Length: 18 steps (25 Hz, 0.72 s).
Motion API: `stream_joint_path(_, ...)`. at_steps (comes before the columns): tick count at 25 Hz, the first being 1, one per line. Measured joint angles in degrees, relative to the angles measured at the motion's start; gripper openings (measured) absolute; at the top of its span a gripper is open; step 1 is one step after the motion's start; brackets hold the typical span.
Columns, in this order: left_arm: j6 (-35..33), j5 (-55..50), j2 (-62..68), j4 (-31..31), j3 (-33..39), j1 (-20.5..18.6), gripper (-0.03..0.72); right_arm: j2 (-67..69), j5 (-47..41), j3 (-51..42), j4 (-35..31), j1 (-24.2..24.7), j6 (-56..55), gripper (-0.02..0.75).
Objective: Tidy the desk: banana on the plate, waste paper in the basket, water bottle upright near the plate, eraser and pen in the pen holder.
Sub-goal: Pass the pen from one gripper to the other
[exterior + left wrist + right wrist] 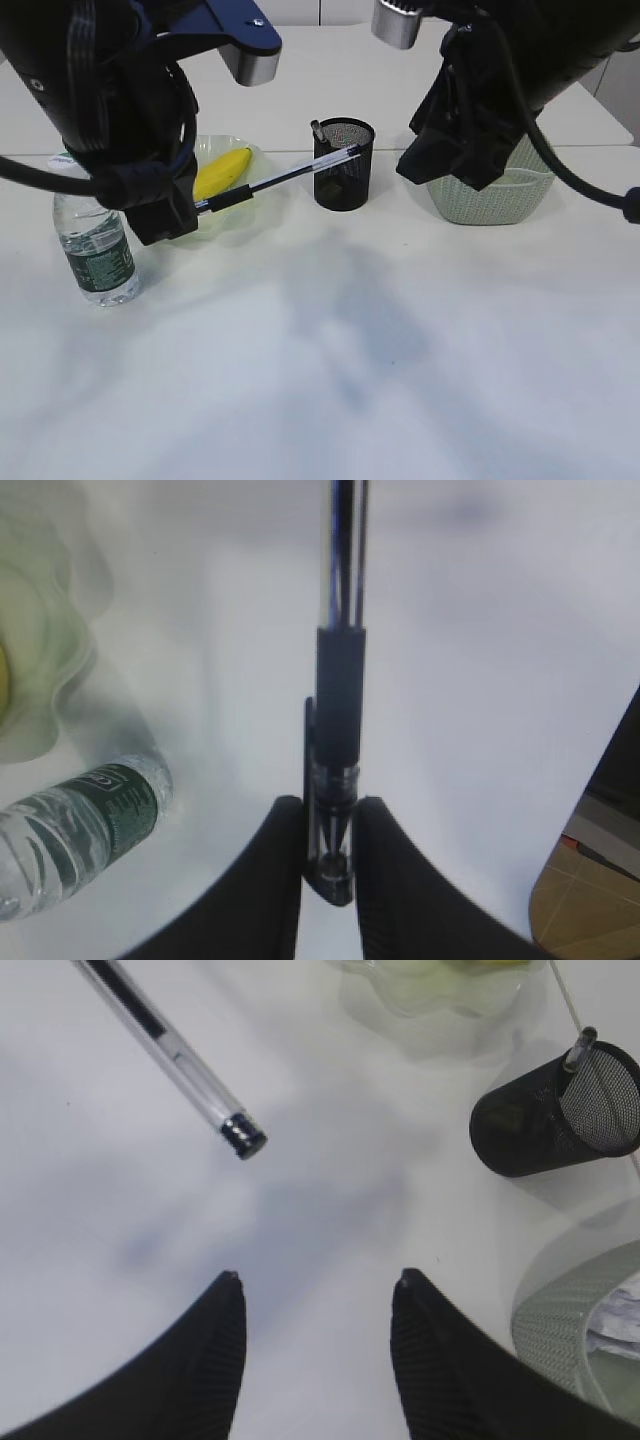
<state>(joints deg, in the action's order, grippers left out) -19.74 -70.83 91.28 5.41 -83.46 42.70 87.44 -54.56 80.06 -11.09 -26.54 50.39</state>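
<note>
Left end effector (pixel 328 830) clamps pen (pixel 280 180) by its tip end, upper center. Right end effector (pixel 318 1300) released over bare tabletop (pixel 380 360).

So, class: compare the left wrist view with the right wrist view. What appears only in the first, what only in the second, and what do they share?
Only the left wrist view shows the water bottle and the left tool, shut on the tip end of the pen. Only the right wrist view shows the mesh pen holder, the basket with crumpled paper inside, and the right tool, open and empty. Both show the pen, seen in the right wrist view by its free end, the pale green plate, and the white table.
</note>
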Motion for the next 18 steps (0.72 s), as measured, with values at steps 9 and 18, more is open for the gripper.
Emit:
stream_joint_path(9, 0.0, 0.0, 0.0, -0.5, 0.0, 0.0, 0.099, 0.0, 0.0, -0.1, -5.6, 2.9, -10.7, 0.357)
stream_joint_path(18, 0.0, 0.0, 0.0, -1.2, 0.0, 0.0, 0.099, -0.1, 0.1, -4.7, -11.5, 4.3, -11.5, 0.357)
